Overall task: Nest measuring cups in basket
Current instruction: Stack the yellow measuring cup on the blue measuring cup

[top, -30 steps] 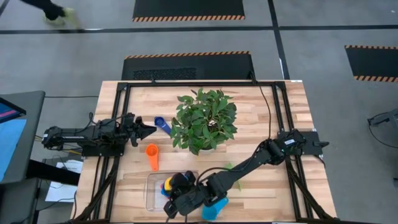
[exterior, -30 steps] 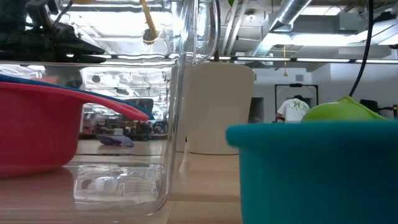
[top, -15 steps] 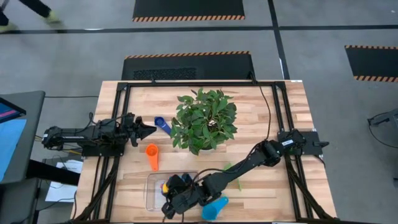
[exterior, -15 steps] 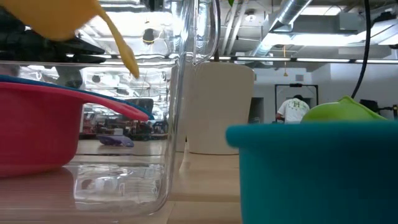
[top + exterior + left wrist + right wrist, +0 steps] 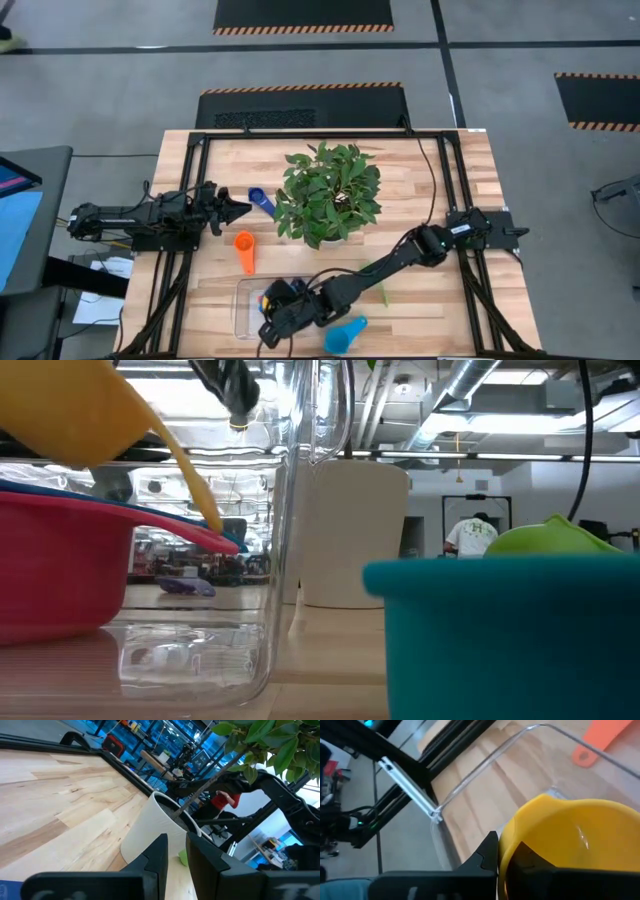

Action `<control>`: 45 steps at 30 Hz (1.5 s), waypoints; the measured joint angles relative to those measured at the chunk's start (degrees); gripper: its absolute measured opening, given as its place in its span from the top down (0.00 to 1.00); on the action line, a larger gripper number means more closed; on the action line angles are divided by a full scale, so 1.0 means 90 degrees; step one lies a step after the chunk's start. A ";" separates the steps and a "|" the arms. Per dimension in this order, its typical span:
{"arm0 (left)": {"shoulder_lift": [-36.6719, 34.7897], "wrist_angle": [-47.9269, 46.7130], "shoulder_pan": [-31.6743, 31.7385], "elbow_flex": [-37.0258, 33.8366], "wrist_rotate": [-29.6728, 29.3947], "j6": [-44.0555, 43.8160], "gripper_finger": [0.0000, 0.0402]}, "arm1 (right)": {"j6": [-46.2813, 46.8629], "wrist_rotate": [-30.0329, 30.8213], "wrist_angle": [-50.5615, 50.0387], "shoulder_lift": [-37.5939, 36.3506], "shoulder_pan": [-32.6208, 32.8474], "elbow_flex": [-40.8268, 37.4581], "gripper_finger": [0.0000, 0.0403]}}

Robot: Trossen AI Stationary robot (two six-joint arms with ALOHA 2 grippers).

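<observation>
My right gripper (image 5: 270, 308) reaches over the clear basket (image 5: 243, 310) and is shut on the yellow cup (image 5: 570, 835). In the low view the yellow cup (image 5: 70, 410) hangs tilted over the red cup (image 5: 55, 575), which sits in the basket with a blue cup inside it. The orange cup (image 5: 244, 243), the dark blue cup (image 5: 259, 198), the light blue cup (image 5: 345, 336) and the green cup (image 5: 550, 535) lie on the table outside the basket. My left gripper (image 5: 240, 208) waits partly open near the dark blue cup. My right gripper holds the yellow cup by its rim (image 5: 507, 840), one finger (image 5: 490, 852) outside the bowl and the other inside it. The cup is tilted, with its handle (image 5: 195, 490) slanting down toward the red cup's handle. I cannot tell whether the two touch.
A leafy plant (image 5: 328, 193) in a white pot (image 5: 355, 530) stands at the table's middle, beyond the basket. The light blue cup (image 5: 510, 630) lies just right of the basket's clear wall (image 5: 295, 510). Black frame rails (image 5: 190, 200) line the table's sides.
My right gripper has moved downward over the basket with the yellow cup. In the low view the cup has come in from above and sunk until its handle reaches the red cup's handle.
</observation>
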 joint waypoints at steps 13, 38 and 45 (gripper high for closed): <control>0.0002 0.0000 0.0001 0.0000 0.0002 -0.0095 0.85 | -0.0005 -0.0297 0.0034 0.0044 -0.0154 0.0002 0.79; 0.0000 -0.0009 0.0001 0.0000 0.0107 -0.0124 0.85 | -0.0051 -0.0485 0.0025 0.0041 -0.0397 0.0002 0.62; 0.0002 -0.0024 0.0002 0.0000 0.0168 -0.0124 0.85 | -0.0024 -0.0691 0.0023 0.0041 -0.0430 0.0002 0.52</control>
